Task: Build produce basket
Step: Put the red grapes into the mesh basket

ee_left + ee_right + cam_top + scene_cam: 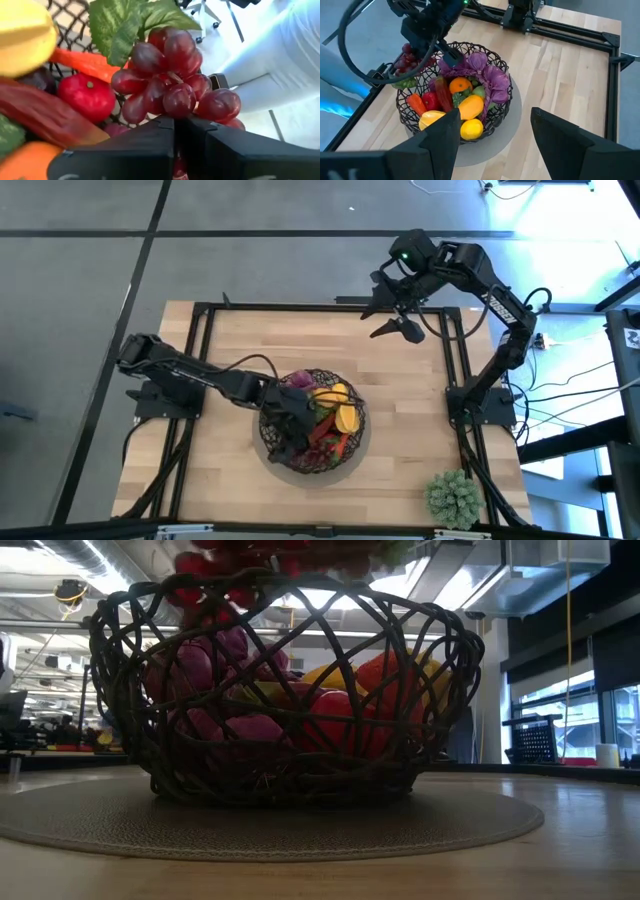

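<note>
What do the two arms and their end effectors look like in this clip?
Both arms are dark, jointed and bolted to black frame rails. The right arm carries a green indicator light, white lettering on one link and loose black cables at its base. The left end effector and right end effector each have two flat, matte black fingers.

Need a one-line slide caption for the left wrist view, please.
Left gripper shut on a red grape bunch at the basket rim, above the apple and carrot.

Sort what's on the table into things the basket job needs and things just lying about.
Job:
basket
red grape bunch, held by the shut left gripper over the basket rim
lemon, orange, apple inside

Lying about:
spiky green plant
round mat
</note>
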`<action>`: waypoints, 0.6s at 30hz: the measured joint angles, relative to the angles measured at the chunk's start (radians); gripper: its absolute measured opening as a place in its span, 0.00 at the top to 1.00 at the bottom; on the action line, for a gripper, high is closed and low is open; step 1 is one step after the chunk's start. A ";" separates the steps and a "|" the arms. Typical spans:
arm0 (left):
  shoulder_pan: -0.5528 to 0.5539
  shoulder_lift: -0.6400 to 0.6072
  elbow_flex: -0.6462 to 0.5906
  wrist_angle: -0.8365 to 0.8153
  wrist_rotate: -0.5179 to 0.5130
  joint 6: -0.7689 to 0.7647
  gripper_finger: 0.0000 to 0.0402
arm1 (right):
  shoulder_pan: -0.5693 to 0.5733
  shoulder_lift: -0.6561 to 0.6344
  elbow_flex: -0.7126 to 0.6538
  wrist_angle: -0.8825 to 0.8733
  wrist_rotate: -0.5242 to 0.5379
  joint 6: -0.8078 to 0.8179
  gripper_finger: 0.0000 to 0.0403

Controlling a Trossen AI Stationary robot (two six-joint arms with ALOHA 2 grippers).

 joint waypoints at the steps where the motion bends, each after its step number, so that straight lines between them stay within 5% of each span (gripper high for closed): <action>1: 0.004 0.003 0.000 0.005 0.000 0.013 1.00 | 0.000 0.000 0.000 0.000 0.000 0.000 0.41; 18: 0.013 0.105 0.000 -0.008 -0.026 -0.027 0.93 | 0.000 0.000 -0.001 -0.009 0.002 -0.004 0.41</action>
